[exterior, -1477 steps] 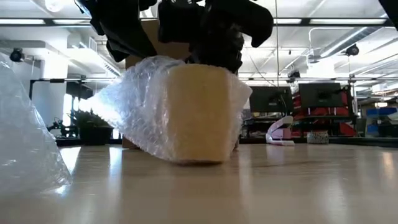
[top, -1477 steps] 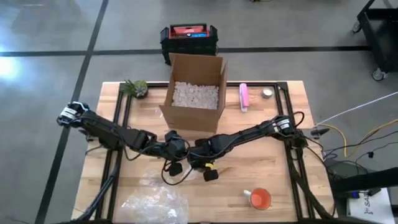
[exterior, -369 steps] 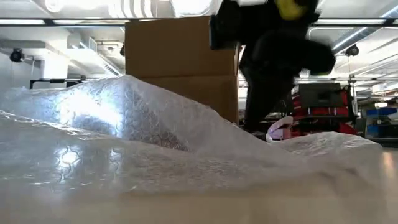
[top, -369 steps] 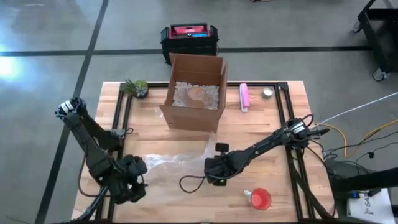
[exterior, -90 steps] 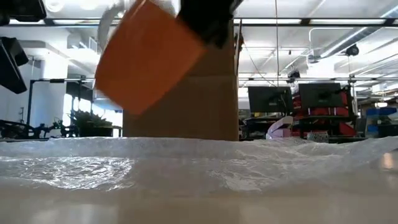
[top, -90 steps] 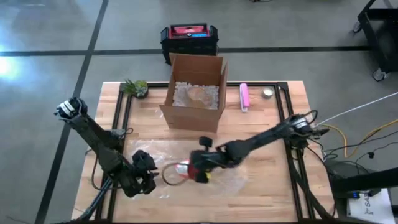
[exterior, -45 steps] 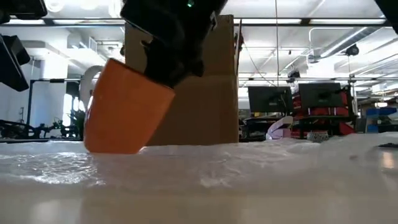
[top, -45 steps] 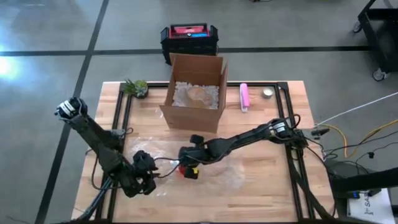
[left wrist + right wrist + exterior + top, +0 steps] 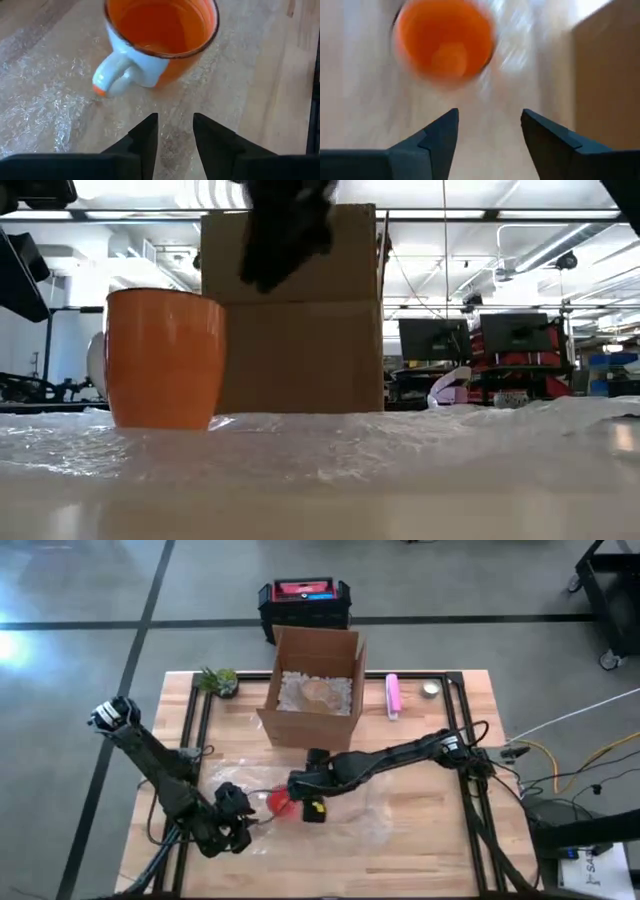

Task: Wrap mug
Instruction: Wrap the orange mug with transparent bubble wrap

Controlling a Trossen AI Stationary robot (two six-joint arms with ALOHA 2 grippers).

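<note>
On the wooden table [image 9: 420, 840], a sheet of bubble wrap [image 9: 350, 810] lies spread flat in front of the cardboard box [image 9: 312, 690], and the orange mug [image 9: 279, 802] stands upright on it, near the sheet's left part. The low view shows the mug [image 9: 164, 358] sitting level on the wrap [image 9: 400, 445], with the box [image 9: 300, 310] behind it.

The right arm reaches in from the table's right edge, stretched long and low across the boards toward the centre, its wrist ending just right of the mug. The right gripper [image 9: 297, 794] hovers above and beside the mug; its own camera looks down into the orange cup [image 9: 444, 44] past two dark fingers [image 9: 436, 137] that stand wide apart, holding nothing. The mug is free of them.

The left arm comes from the table's left edge, folded at the elbow, its forearm angled down toward the near left part of the table. The left gripper [image 9: 245, 822] sits low, just left of the mug, pointing at it. Its wrist view shows the mug [image 9: 160, 40] close ahead with its pale handle [image 9: 117, 75] turned toward the fingers [image 9: 145, 135], which are parted by a narrow gap and grip nothing.

To the box's left stands a small potted plant [image 9: 218, 681]; a pink object [image 9: 393, 696] lies to the box's right.
</note>
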